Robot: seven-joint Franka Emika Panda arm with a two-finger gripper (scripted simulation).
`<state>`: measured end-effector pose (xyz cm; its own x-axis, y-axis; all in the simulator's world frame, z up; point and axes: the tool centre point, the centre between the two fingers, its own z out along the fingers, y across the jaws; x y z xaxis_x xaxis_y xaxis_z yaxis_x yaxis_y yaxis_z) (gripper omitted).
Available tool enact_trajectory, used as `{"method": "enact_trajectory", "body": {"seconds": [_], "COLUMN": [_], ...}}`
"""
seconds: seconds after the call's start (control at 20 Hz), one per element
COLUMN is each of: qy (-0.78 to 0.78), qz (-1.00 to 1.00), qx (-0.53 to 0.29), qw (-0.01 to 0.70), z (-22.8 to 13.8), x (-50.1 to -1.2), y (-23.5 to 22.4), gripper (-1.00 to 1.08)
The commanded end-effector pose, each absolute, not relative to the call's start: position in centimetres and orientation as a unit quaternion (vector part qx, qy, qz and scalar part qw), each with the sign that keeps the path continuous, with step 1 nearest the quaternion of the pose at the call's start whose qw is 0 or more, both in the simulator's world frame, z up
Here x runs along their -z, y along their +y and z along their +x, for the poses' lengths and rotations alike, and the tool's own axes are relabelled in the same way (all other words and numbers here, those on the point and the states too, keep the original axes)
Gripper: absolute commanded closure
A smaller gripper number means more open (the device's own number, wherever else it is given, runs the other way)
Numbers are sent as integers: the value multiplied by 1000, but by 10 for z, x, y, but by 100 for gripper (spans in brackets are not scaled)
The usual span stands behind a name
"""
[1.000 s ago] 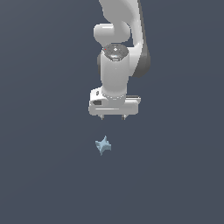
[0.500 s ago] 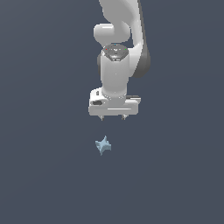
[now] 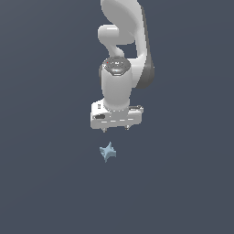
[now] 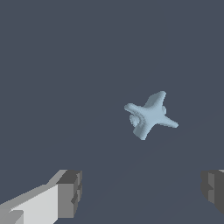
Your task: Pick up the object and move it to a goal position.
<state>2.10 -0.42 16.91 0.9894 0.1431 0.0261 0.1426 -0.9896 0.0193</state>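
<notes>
Both jaws stand wide apart, holding nothing, above the object (image 3: 108,151) with open floor all round.

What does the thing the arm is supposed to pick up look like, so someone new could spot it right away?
Find the white arm reaching down over the plain dark floor. Just under its open pincer, a little toward the exterior view's left, lies the star, apart from the fingers. It is a small light-blue piece with jagged pointed arms, the only loose and only coloured thing in view.
</notes>
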Motion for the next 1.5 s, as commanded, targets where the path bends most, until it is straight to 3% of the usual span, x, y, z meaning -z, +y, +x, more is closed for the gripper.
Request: {"method": "enact_trajectory", "body": {"seconds": [0.0, 0.7, 1.45], "qy": [93, 222, 249], "qz": [996, 975, 969], "qx": [-12, -2, 0], "qw": [9, 3, 0], "z": [28, 65, 71], "x": [-161, -105, -85], "y": [-9, -38, -45], "gripper": [-92, -92, -92]}}
